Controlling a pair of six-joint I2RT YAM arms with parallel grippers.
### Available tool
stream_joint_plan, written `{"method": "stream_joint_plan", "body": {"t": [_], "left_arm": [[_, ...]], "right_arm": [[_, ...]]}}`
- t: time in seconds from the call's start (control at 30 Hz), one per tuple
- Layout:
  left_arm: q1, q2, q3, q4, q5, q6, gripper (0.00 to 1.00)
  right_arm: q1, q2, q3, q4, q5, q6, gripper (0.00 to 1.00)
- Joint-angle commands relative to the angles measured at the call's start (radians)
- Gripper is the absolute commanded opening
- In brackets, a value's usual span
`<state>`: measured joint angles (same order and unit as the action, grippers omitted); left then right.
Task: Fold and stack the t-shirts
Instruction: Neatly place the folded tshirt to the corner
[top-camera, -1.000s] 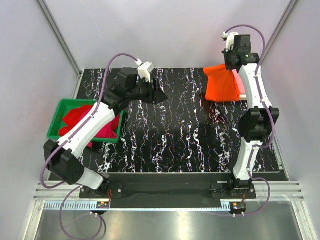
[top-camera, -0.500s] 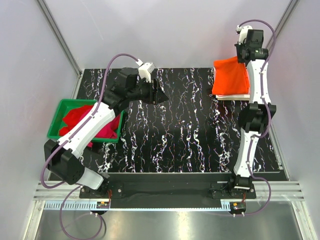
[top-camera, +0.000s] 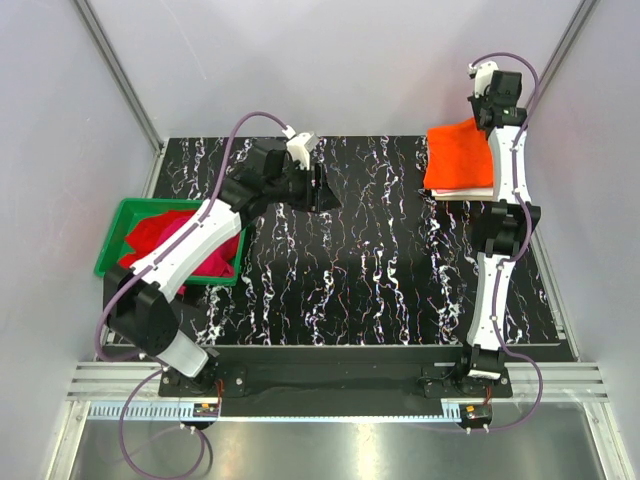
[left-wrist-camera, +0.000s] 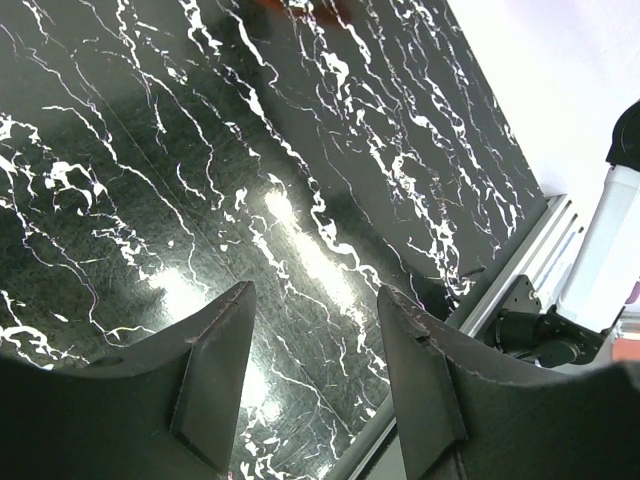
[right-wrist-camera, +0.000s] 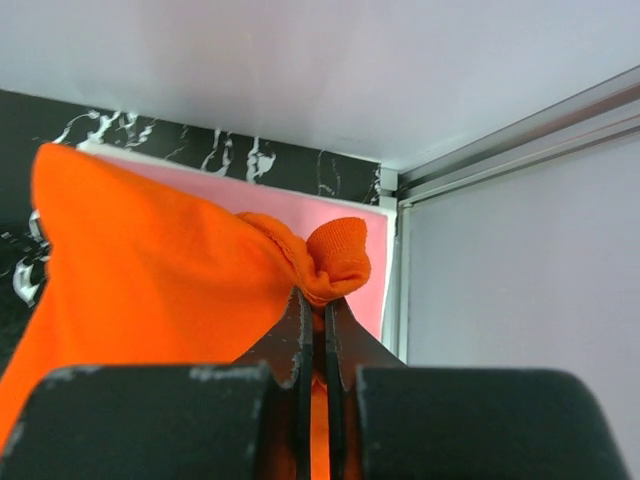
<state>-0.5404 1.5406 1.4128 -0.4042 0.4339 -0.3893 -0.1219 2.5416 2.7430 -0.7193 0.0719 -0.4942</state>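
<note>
The bright orange t-shirt (top-camera: 460, 153) lies folded at the table's far right corner on top of a pink t-shirt (right-wrist-camera: 340, 208) and a cream-white one (top-camera: 468, 192). My right gripper (right-wrist-camera: 316, 296) is shut on a bunched edge of the orange t-shirt (right-wrist-camera: 160, 260), right at the back corner. More t-shirts, red and crimson-magenta (top-camera: 165, 240), are heaped in the green bin. My left gripper (left-wrist-camera: 312, 300) hangs open and empty over bare table, left of centre (top-camera: 322, 190).
The green plastic bin (top-camera: 112, 238) stands at the table's left edge. White walls and aluminium frame posts (right-wrist-camera: 520, 130) close in behind the stack. The right arm (top-camera: 505, 200) stretches along the table's right side.
The right gripper carried the orange t-shirt back and to the right, laying it flat over the pink and cream-white ones. The left arm shifted slightly right.
</note>
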Motion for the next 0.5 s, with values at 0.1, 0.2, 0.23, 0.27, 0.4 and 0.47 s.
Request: {"method": "stream_joint_plan", "body": {"t": [0.1, 0.2, 0.23, 0.27, 0.4, 0.47], "left_arm": [[-0.003, 0.044, 0.031, 0.018, 0.029, 0.001, 0.57], [-0.004, 0.050, 0.032, 0.015, 0.011, 0.009, 0.57], [-0.004, 0.053, 0.034, 0.013, 0.008, 0.012, 0.57], [-0.003, 0.059, 0.038, 0.007, 0.008, 0.012, 0.57], [-0.004, 0.067, 0.041, 0.005, 0.029, 0.004, 0.57], [-0.004, 0.069, 0.044, 0.005, 0.032, 0.004, 0.57]], "right_arm": [[-0.025, 0.040, 0.058, 0.147, 0.042, -0.046, 0.00], [-0.041, 0.054, 0.058, 0.175, -0.004, -0.029, 0.00], [-0.044, 0.057, 0.060, 0.185, -0.017, -0.023, 0.00], [-0.048, 0.065, 0.060, 0.193, -0.024, -0.018, 0.00], [-0.053, 0.085, 0.081, 0.204, -0.027, -0.026, 0.00], [-0.053, 0.088, 0.073, 0.204, -0.034, -0.026, 0.00]]}}
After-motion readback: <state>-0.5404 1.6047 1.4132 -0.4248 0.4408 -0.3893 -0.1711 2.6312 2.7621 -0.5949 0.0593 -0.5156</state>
